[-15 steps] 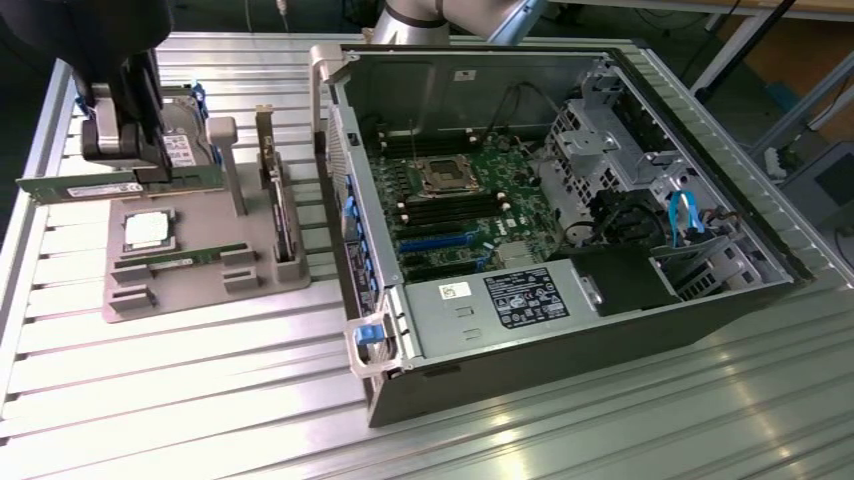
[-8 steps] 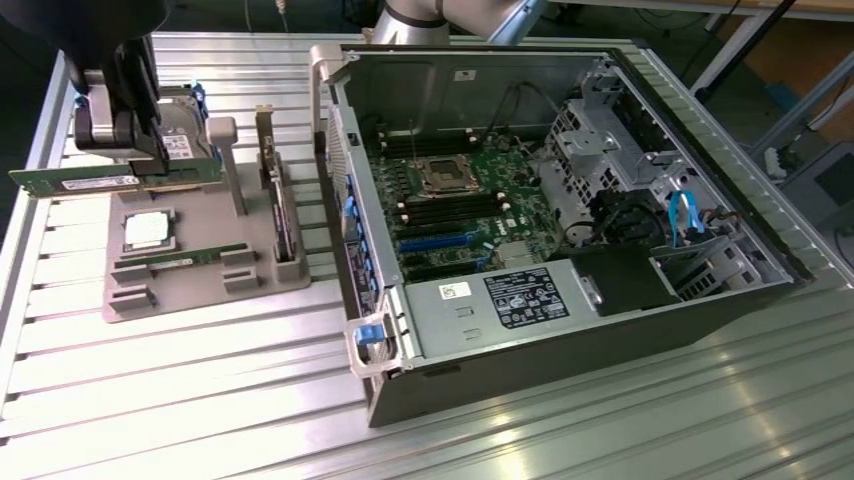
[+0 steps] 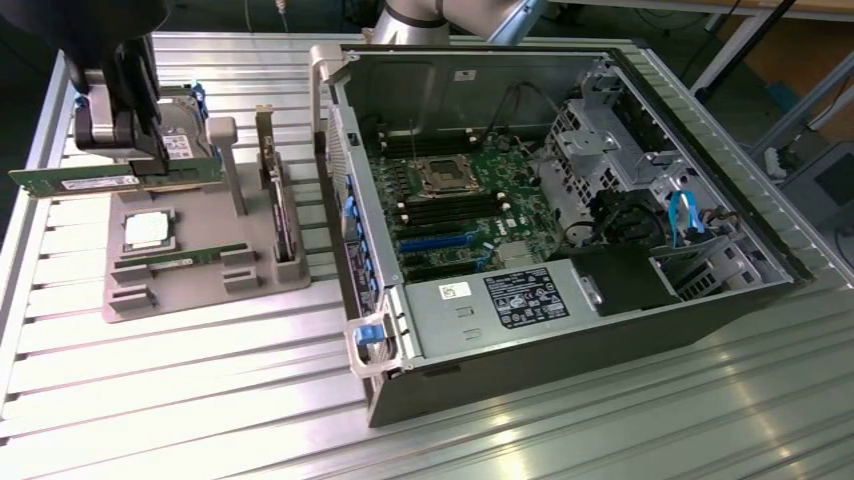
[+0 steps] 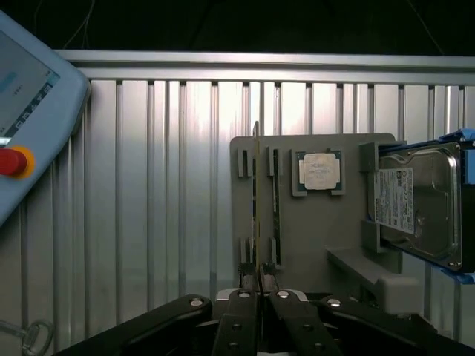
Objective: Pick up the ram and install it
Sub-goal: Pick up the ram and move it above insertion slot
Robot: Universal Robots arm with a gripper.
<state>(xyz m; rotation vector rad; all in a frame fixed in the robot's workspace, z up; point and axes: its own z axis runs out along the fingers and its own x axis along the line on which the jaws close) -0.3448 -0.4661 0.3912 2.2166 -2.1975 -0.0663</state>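
**Q:** What sits closest to the wrist camera?

**A:** The hand (image 4: 257,276). Its two dark fingers are clenched on the ram (image 3: 74,181), a thin green stick seen edge-on from there.

**Q:** Where is that stick, going from the exterior view's left?

**A:** Far left, in the air above the grey tray (image 3: 200,295) and clear of it. It is level, on its long edge, and juts from the fingers toward the exterior view's left. That likely keeps its contact edge facing down.

**Q:** What is on the tray?

**A:** A square silver processor (image 3: 147,230) lies flat in a pocket. Beside it a second stick (image 3: 180,258) rests in its notches. A hard drive (image 4: 415,204) lies flat and an expansion card (image 3: 274,215) stands on edge. The notches seem meant to present each part for a grasp from above.

**Q:** And to the right?

**A:** A computer case (image 3: 561,300) lies on its side on the slatted metal table (image 3: 200,400). Its open side faces up, so the motherboard (image 3: 461,195) is reachable from above.

**Q:** How is the arm posed?

**A:** The wrist hangs straight down over the tray, fingers pointing at the table, well apart from the case.
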